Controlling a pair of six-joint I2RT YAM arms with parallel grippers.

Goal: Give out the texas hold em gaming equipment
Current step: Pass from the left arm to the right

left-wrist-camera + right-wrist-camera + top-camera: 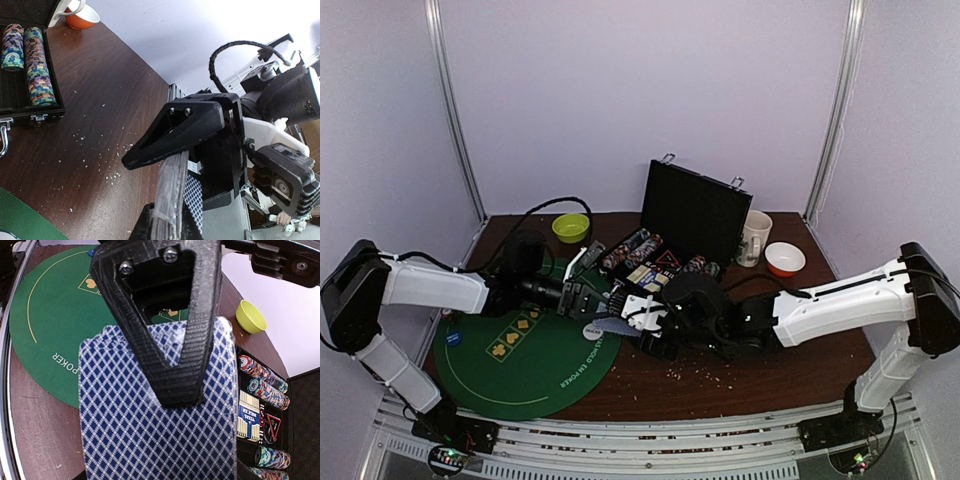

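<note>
**Fingers (pixel 172 345) from both arms meet on one deck (pixel 150 435) of cards**

Top view: the left gripper (pixel 596 306) reaches in from the left and the right gripper (pixel 632 322) from the right. They meet nose to nose above the right rim of the green mat (pixel 520 365), with the blue-backed deck raised between them. A white dealer disc (pixel 592 331) lies on the mat just beside. Behind stands a black case (pixel 695 205), lid up, holding rows of poker chips (pixel 632 250). A lime bowl (pixel 571 228), white mug (pixel 756 238) and orange bowl (pixel 785 260) sit farther back.

Left wrist view: the deck shows edge-on, rising from the bottom of the frame, where the left gripper clamps it. A black finger of the right gripper overhangs its far end. It is not clear whether that gripper has pinched anything. White crumbs (pixel 116 175) dot the wood.

Right wrist view: one ribbed finger lies flat down the middle of the diamond-patterned back.

The cards look light, thin and bendy, and slick against each other, so a loose hold would likely let them fan or spill. The best hold seems flat across both faces at a free edge, clear of the covering finger. The case stands near, and each gripper crowds the other.
</note>
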